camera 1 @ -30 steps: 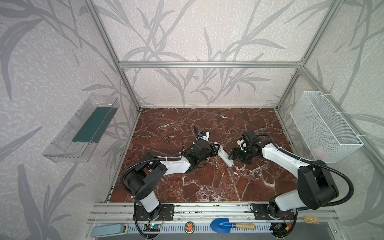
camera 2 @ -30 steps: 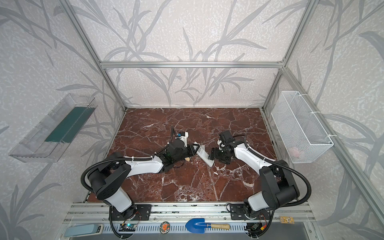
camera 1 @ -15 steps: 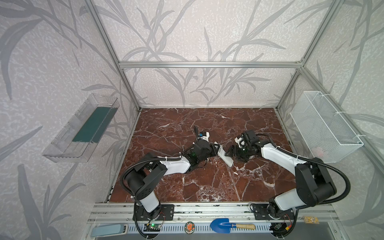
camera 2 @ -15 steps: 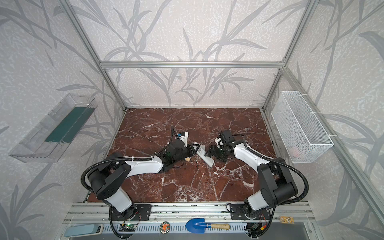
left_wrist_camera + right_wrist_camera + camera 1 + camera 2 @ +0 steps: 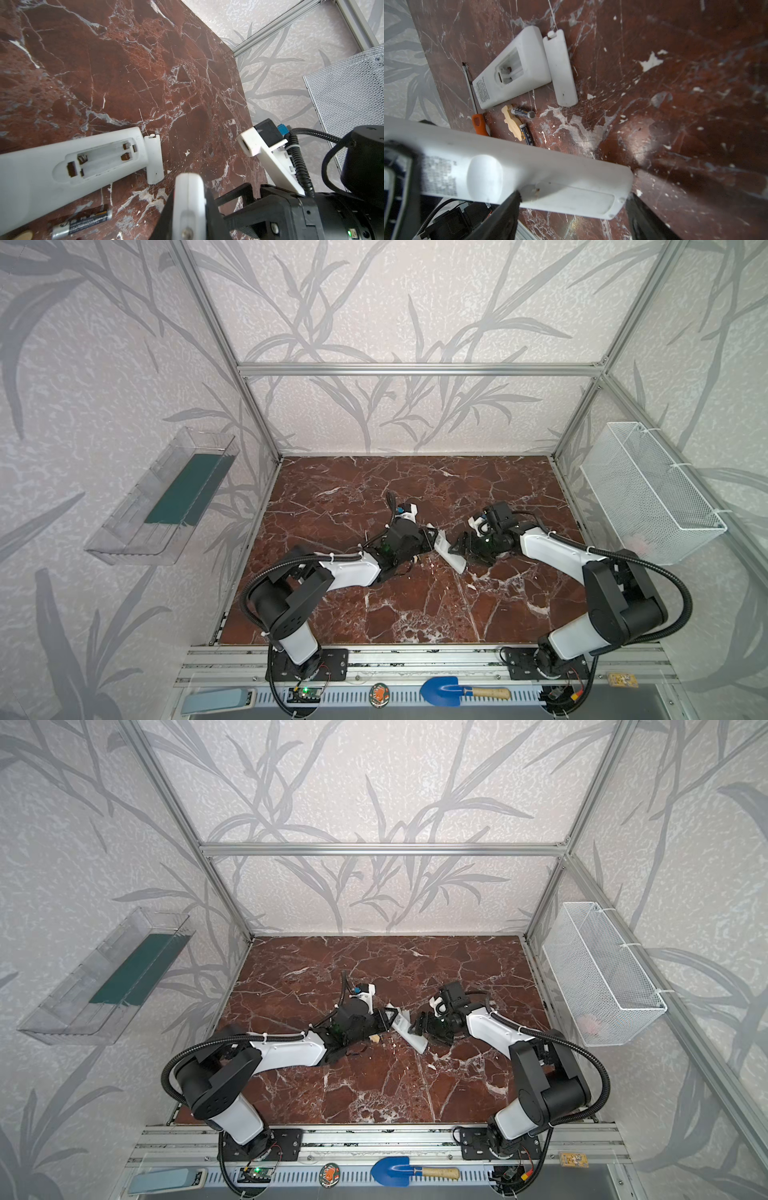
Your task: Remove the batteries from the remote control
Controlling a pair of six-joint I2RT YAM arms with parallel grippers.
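My left gripper (image 5: 189, 207) is shut on a white remote control (image 5: 529, 178), holding it tilted above the table in both top views (image 5: 451, 556) (image 5: 409, 1033). Its battery cover (image 5: 571, 199) is on. My right gripper (image 5: 574, 207) is open and straddles that cover end. One fingertip (image 5: 512, 199) touches the cover and the other stands just past the remote's end. Two batteries (image 5: 523, 113) (image 5: 527, 135) lie loose on the marble, and one also shows in the left wrist view (image 5: 81, 222).
A second white remote (image 5: 512, 68) lies on the table with an empty battery bay, its cover (image 5: 560, 68) beside it. A cream pry tool (image 5: 510, 120) and an orange-handled screwdriver (image 5: 478, 122) lie by the batteries. A wire basket (image 5: 648, 497) hangs on the right wall, a clear tray (image 5: 162, 497) on the left.
My right gripper has moved left, up to the free end of the held remote. The left gripper and the remote have stayed in place.
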